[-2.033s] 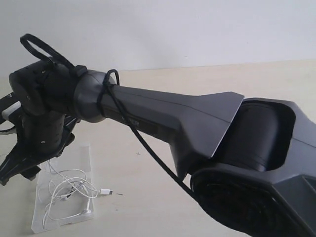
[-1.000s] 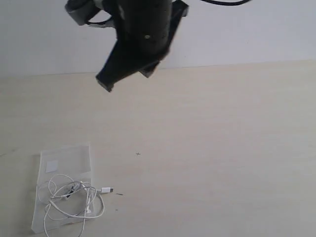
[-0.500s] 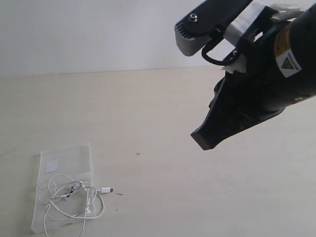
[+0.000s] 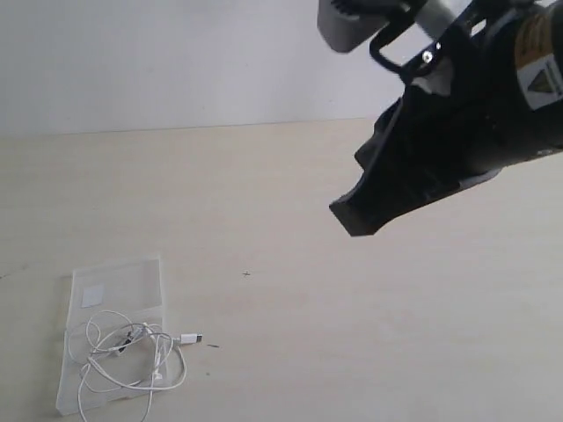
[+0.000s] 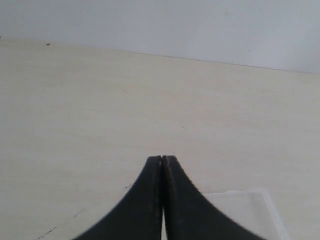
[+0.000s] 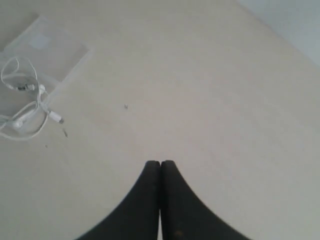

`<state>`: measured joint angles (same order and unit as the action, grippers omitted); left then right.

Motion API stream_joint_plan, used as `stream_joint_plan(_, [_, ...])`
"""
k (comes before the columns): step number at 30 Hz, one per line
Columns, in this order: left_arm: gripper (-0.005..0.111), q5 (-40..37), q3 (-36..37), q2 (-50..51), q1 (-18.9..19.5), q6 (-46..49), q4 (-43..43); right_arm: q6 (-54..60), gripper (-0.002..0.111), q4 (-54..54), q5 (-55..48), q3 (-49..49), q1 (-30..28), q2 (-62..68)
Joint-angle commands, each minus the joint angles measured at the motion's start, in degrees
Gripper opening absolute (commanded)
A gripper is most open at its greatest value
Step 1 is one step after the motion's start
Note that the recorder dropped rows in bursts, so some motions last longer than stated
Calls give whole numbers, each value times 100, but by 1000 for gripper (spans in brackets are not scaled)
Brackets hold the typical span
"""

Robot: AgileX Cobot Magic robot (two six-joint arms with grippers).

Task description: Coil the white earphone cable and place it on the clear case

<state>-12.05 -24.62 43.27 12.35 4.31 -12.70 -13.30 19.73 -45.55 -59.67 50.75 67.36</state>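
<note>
The clear case (image 4: 132, 277) lies flat at the table's near left, a white sticker (image 4: 91, 295) on its far panel. The white earphone cable (image 4: 132, 337) sits on it in a loose tangle, its plug (image 4: 189, 338) poking off the right edge onto the table. My right gripper (image 4: 352, 220) hangs high at the right, far from both, shut and empty. In the right wrist view the gripper (image 6: 160, 163) is shut, with the case (image 6: 60, 55) and the cable (image 6: 30, 88) far off. My left gripper (image 5: 162, 159) is shut on nothing, with a corner of the case (image 5: 240, 212) beside it.
The pale wooden table (image 4: 308, 308) runs back to a white wall (image 4: 176, 61). A small dark speck (image 4: 245, 274) marks the table's middle. The right arm's black body fills the upper right of the exterior view.
The right arm has drawn away from the case, swung up and across to the right, and now sits much higher. The cable has stayed on the case.
</note>
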Motion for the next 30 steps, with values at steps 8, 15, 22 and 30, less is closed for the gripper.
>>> stream_joint_plan(8, [0,64,13,-5,-35,-3,-1,-86,0,716,2494,1693,-769,-2798])
stream_joint_plan(15, [0,64,13,-5,-35,-3,-1,-1190,0,715,3274,3350,-2138,-4671])
stream_joint_plan(22, [0,64,13,-5,-35,-3,-1,-1524,0,446,3644,4598,-3124,-5693])
stream_joint_plan(30, [0,64,13,-5,-35,-3,-1,-1524,0,158,4094,5601,-3844,-6510])
